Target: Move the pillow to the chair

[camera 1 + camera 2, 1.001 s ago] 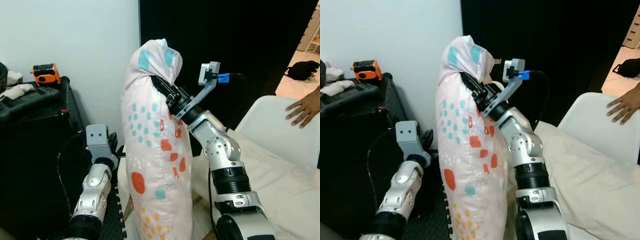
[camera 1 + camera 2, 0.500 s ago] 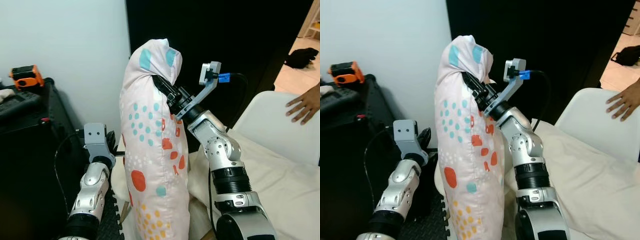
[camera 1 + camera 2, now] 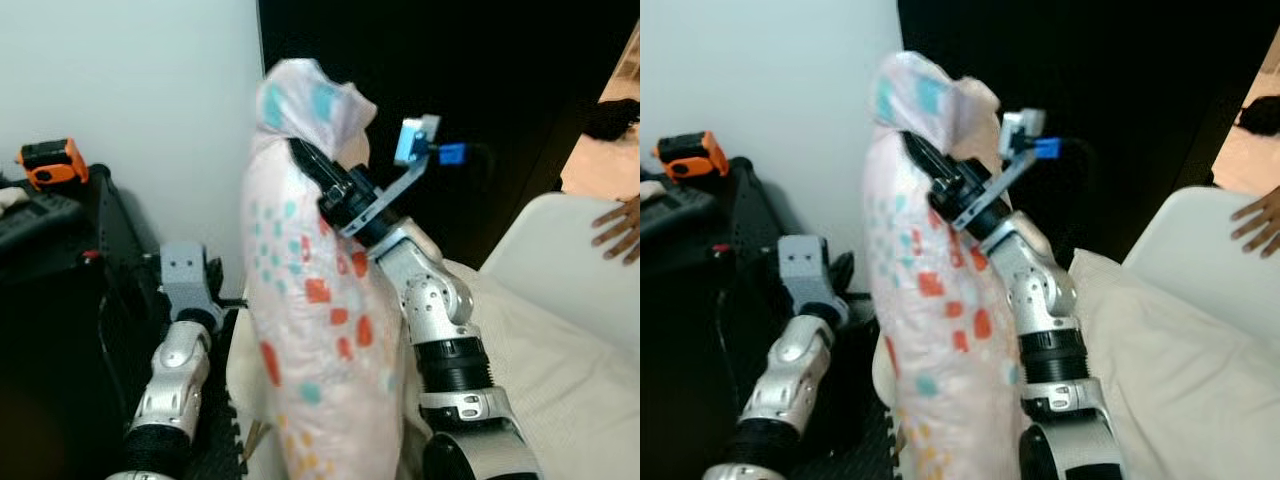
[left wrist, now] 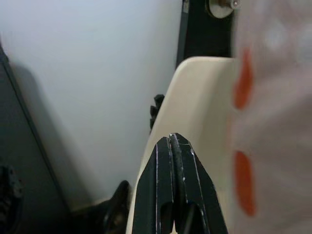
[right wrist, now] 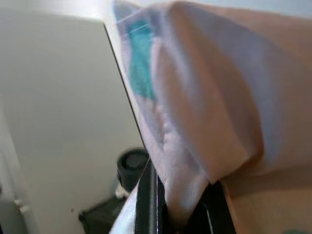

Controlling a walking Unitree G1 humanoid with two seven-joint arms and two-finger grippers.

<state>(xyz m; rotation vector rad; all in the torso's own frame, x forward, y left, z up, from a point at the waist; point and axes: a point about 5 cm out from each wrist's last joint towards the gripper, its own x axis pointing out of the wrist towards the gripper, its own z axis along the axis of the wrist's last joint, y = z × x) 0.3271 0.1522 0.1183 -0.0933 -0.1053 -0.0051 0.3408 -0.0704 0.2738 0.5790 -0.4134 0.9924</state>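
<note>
A tall pale pink pillow (image 3: 310, 300) with teal, orange and yellow spots hangs upright in front of me. My right gripper (image 3: 305, 160) is shut on its upper part, the fabric pinched between the black fingers (image 5: 146, 200). A cream chair (image 4: 200, 107) stands low behind the pillow, its edge just past my left gripper (image 4: 173, 146), which is shut with nothing in it, low beside the pillow's left side. In the left eye view, that arm's wrist (image 3: 185, 285) sits left of the pillow.
A black case (image 3: 50, 300) with an orange tool (image 3: 50, 160) on top stands at the left against the white wall. A white chair or seat with cream cloth (image 3: 560, 310) lies at the right, a person's hand (image 3: 620, 225) resting on it. Black backdrop behind.
The right gripper has lifted and tilted the pillow's top slightly left. The camera has shifted and the picture is blurred; the person's hand now sits nearer the right edge.
</note>
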